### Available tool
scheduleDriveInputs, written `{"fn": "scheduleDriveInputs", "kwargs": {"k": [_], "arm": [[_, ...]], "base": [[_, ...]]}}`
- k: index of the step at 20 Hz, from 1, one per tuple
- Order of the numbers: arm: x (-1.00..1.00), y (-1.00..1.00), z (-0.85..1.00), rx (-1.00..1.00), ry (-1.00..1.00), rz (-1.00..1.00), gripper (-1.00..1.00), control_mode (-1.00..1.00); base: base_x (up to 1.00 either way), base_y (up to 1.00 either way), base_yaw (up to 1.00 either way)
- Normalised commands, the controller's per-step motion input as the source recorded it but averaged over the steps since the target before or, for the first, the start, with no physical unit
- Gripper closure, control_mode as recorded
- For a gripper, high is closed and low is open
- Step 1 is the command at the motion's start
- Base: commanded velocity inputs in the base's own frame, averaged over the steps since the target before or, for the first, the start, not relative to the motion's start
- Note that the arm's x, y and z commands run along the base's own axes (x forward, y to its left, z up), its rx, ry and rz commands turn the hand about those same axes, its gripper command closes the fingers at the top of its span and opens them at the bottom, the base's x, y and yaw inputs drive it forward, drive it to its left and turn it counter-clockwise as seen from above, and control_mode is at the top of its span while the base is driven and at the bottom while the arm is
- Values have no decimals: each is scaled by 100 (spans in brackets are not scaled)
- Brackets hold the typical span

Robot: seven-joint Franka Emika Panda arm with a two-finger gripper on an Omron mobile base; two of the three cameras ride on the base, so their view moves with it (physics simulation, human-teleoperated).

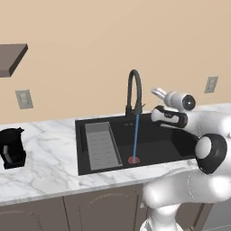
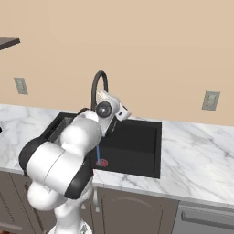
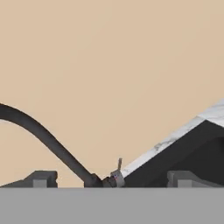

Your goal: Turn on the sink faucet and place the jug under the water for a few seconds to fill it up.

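Note:
The black gooseneck sink faucet (image 1: 134, 92) (image 2: 98, 87) stands behind the black sink (image 1: 171, 140) (image 2: 137, 146). A thin blue stream of water (image 1: 136, 137) (image 2: 98, 155) falls from its spout onto the red drain ring (image 1: 133, 159). The black jug (image 1: 11, 146) sits on the marble counter far to the left, well away from the basin. My gripper (image 1: 158, 93) (image 2: 122, 112) hovers open and holds nothing, just right of the faucet, above the sink's back edge. In the hand view its fingertips (image 3: 41, 179) stand wide apart, with the faucet's neck (image 3: 48, 139) and its small lever (image 3: 119, 168) between them.
A grey ribbed tray (image 1: 101, 144) lies along the sink's left side. Wall outlets (image 1: 24, 99) (image 1: 210, 84) (image 2: 210, 100) sit above the counter, and a brown shelf (image 1: 11, 56) hangs at upper left. Brown cabinets run under the marble counter (image 2: 196, 151).

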Motion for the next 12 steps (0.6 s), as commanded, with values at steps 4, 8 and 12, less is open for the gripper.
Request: {"fn": "scheduleDriveInputs", "kwargs": {"k": [4,8,12], "arm": [[-98,44,90,-18,-5,0,-100,-100],[-97,56,79,-17,1,0,-100,-100],[-76,72,93,-15,10,0,-100,-100]], "base": [[0,0,0],[0,0,0],[0,0,0]]}}
